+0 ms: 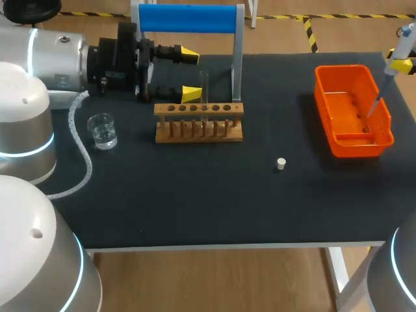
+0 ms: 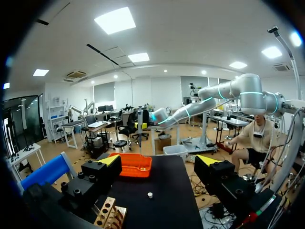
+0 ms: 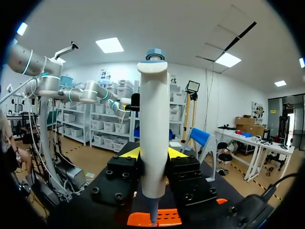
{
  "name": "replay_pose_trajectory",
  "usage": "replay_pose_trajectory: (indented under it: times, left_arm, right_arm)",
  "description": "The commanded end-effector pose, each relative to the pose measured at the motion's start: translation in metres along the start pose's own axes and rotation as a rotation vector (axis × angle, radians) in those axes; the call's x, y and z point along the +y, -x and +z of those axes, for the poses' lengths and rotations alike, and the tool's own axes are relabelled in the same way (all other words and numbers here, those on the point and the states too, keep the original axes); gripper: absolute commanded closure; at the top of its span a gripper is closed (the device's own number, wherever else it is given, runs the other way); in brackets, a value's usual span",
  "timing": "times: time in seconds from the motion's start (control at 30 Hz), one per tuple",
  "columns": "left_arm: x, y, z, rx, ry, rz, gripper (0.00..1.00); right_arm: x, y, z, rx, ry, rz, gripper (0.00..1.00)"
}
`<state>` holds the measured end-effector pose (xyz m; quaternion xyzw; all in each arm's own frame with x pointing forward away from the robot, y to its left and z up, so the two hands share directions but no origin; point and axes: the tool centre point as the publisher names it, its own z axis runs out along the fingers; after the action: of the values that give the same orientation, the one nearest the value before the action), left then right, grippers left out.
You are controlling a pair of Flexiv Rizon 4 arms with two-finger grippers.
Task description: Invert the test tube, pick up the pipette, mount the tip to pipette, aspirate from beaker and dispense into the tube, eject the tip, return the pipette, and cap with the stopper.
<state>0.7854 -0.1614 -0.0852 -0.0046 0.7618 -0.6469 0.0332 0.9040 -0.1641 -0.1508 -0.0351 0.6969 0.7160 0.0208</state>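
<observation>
Right gripper [image 3: 152,152] is pinching the one pipette [image 3: 153,119], its end over the one orange bin [image 1: 353,110], well right of the rack [image 1: 198,121]. Left gripper [image 1: 190,75] is sitting spread just behind the rack. Rack is holding one tube [image 1: 206,91]. One beaker [image 1: 103,130] of clear liquid is sitting left of it, one stopper [image 1: 281,163] front-right.

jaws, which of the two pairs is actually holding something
The right jaws: they are shut on the white pipette, held above the orange bin. The left jaws stand open and empty beside the wooden rack.
</observation>
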Motion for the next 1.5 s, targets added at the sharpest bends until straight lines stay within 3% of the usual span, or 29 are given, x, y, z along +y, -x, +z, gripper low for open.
replay_pose_trajectory:
  times: [0.03,0.87,1.07,1.5]
  left_arm:
    - [0.001,0.001,0.000,0.001,-0.003,0.001,0.00]
    - [0.001,0.001,0.000,0.001,-0.003,0.001,0.00]
    - [-0.013,0.007,0.034,-0.032,0.014,-0.005,0.00]
    - [-0.040,0.011,0.128,-0.025,0.021,0.011,0.00]
  right_arm:
    - [-0.001,0.005,-0.004,0.038,0.009,-0.002,1.00]
    - [0.001,0.005,-0.005,0.030,0.013,-0.012,1.00]
    - [0.001,0.005,-0.005,0.030,0.013,-0.012,1.00]
    - [0.001,0.005,-0.005,0.030,0.013,-0.012,1.00]
